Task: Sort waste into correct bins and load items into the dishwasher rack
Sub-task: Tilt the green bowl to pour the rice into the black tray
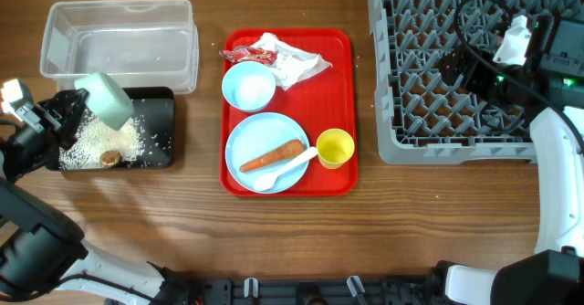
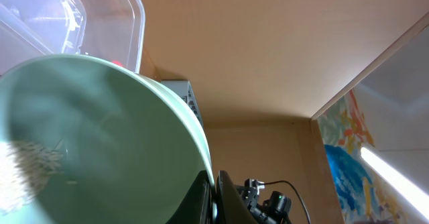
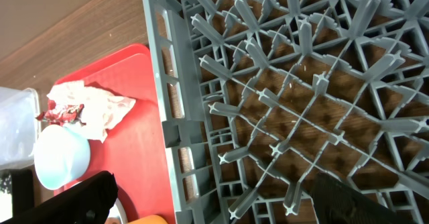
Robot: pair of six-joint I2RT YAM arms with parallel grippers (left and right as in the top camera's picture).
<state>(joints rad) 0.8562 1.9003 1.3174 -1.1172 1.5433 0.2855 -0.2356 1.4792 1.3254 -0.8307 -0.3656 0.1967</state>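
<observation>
Mint green bowl (image 1: 108, 99) hangs tipped over the black tray (image 1: 162, 113), which sits on the surface well off the left-arm side of the red tray (image 1: 342, 95). The left gripper (image 2: 216, 197) has its jaws closed on the bowl's rim. Loose white rice (image 1: 100, 145) and a small brown lump (image 1: 110, 158) lie in the black tray below.

The risk is in that thin pinch. The jaws hold only the rim's edge, with the bowl's body hanging out beyond them over the black tray, so a quick turn of the wrist could let the bowl pivot or slip. The left wrist view shows rice clinging inside the bowl. If the bowl is carried across the red tray toward the dishwasher rack (image 1: 429, 113) before it is shaken out, grains would likely scatter over the surface and the dishes.

On the red tray wait a light blue plate (image 1: 251, 136) with an orange carrot (image 1: 272, 157) and a white spoon (image 1: 287, 170). A yellow cup (image 1: 335, 147), a light blue bowl (image 1: 248, 86), crumpled napkins (image 1: 297, 60) and a red wrapper (image 1: 245, 55) lie there too.

On the red tray's far side, the right gripper (image 3: 231, 207) hovers over the rack with its jaws spread wide and nothing between them.
</observation>
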